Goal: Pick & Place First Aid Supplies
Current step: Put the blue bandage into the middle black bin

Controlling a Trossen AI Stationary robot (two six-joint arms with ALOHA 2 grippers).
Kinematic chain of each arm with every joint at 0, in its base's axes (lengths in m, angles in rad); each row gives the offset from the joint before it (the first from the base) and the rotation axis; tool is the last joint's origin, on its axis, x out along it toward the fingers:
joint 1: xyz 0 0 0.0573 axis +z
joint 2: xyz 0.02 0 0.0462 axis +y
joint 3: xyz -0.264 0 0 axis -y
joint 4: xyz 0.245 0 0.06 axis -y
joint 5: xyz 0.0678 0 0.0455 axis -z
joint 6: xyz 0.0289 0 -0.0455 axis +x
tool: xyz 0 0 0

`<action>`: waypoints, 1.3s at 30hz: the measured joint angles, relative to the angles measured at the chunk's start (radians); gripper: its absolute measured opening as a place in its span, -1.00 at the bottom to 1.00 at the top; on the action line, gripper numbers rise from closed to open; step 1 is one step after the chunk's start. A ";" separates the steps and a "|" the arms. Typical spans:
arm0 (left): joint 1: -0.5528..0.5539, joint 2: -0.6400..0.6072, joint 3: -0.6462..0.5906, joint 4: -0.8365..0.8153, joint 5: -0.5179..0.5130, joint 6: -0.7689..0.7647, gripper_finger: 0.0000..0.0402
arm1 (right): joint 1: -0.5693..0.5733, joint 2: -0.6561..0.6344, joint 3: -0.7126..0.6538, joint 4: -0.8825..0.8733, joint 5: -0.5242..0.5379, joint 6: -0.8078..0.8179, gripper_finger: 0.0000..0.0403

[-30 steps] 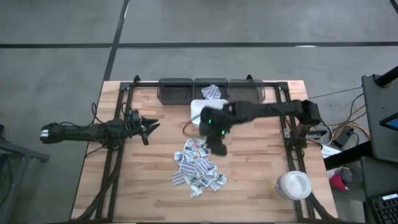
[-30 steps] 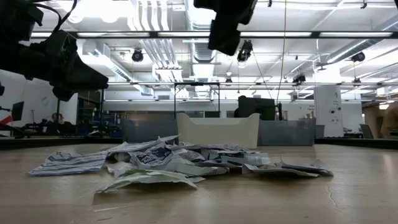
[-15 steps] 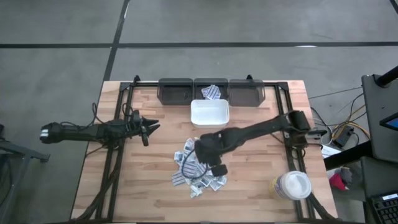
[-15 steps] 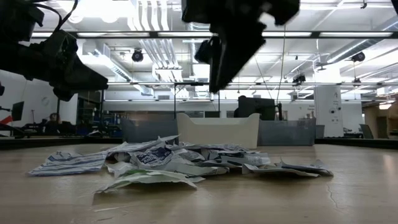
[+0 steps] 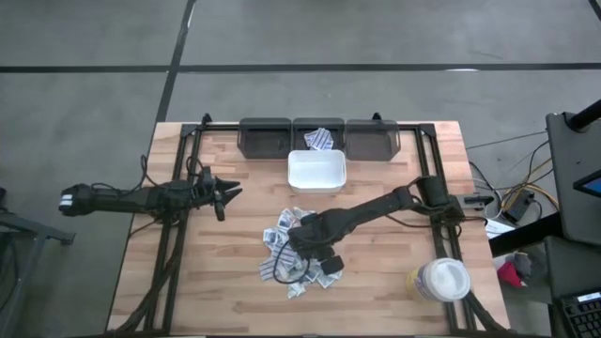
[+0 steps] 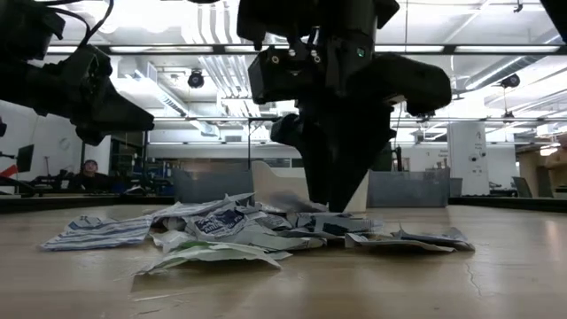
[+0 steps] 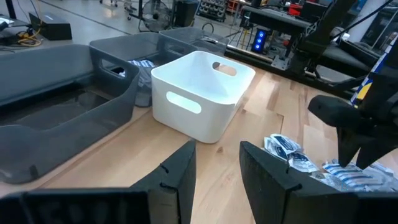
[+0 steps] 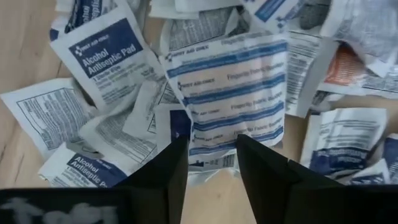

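Sachets (image 5: 299, 253) lay heaped mid-table, near the white bin (image 5: 316, 171). Right gripper (image 8: 211, 155) hung just above them, fingers apart, apparently poised to pinch one. Left gripper (image 7: 216, 163) waited open, well aside.

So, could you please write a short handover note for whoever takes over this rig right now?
Right gripper: open, low over the pile of sachets at mid-table, nothing held.
Left gripper: open, empty, waiting at the table's left side.
Done: some sachets lie in the middle grey bin.
The white bin looks empty.
Left: nearly the whole pile to pick and place.
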 joint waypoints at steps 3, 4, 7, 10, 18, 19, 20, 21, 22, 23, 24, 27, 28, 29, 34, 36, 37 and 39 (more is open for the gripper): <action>0.000 0.003 0.000 0.000 0.000 0.000 -0.38 | 0.004 0.001 0.000 0.008 -0.003 0.004 -0.37; 0.000 0.004 0.000 0.000 0.000 0.000 -0.38 | 0.004 0.002 0.000 0.007 -0.003 0.007 -0.38; 0.000 0.009 0.000 0.000 0.000 0.000 -0.38 | 0.008 0.002 0.000 0.008 -0.004 0.021 -0.39; 0.000 0.017 0.000 0.000 0.000 0.000 -0.38 | 0.011 0.002 0.000 0.009 -0.005 0.036 -0.40; 0.000 0.038 0.000 0.000 -0.001 0.000 -0.38 | 0.011 -0.002 0.000 0.027 -0.002 0.098 -0.43; 0.000 0.041 0.000 0.000 -0.001 0.000 -0.38 | 0.011 -0.002 0.000 0.027 -0.002 0.105 -0.45; 0.000 0.042 0.000 0.000 -0.001 0.000 -0.38 | 0.011 -0.002 0.000 0.027 0.000 0.112 -0.48; 0.000 0.044 0.000 0.000 -0.001 0.000 -0.38 | 0.011 -0.002 0.000 0.027 0.001 0.118 -0.51; 0.000 0.046 0.000 0.000 -0.001 0.000 -0.38 | 0.011 -0.002 0.000 0.027 0.005 0.121 -0.55; 0.000 0.047 0.000 0.000 -0.001 0.000 -0.38 | 0.011 -0.002 0.000 0.027 0.013 0.123 -0.59; 0.000 0.047 0.000 0.000 -0.001 -0.001 -0.38 | 0.011 -0.002 0.000 0.028 0.023 0.124 -0.62; 0.000 0.047 -0.001 0.000 -0.001 -0.001 -0.38 | 0.010 -0.002 0.000 0.030 0.025 0.124 -0.74; 0.000 0.047 -0.001 0.000 -0.001 -0.002 -0.38 | 0.010 -0.002 0.000 0.030 0.026 0.124 -0.77; 0.000 0.047 -0.001 0.000 -0.001 -0.002 -0.38 | 0.011 -0.002 0.000 0.030 0.026 0.124 -0.81; 0.000 0.047 -0.001 0.000 -0.001 -0.002 -0.38 | 0.010 -0.002 0.000 0.030 0.026 0.124 -0.94; 0.000 0.047 -0.001 0.000 -0.001 -0.002 -0.38 | 0.010 -0.002 0.000 0.030 0.040 0.145 -0.95; 0.000 0.047 -0.001 0.000 -0.001 -0.002 -0.38 | 0.010 -0.002 0.000 0.030 0.055 0.159 -0.95; 0.000 0.047 -0.001 0.000 -0.001 -0.003 -0.38 | 0.007 -0.003 0.000 0.030 0.073 0.184 -0.96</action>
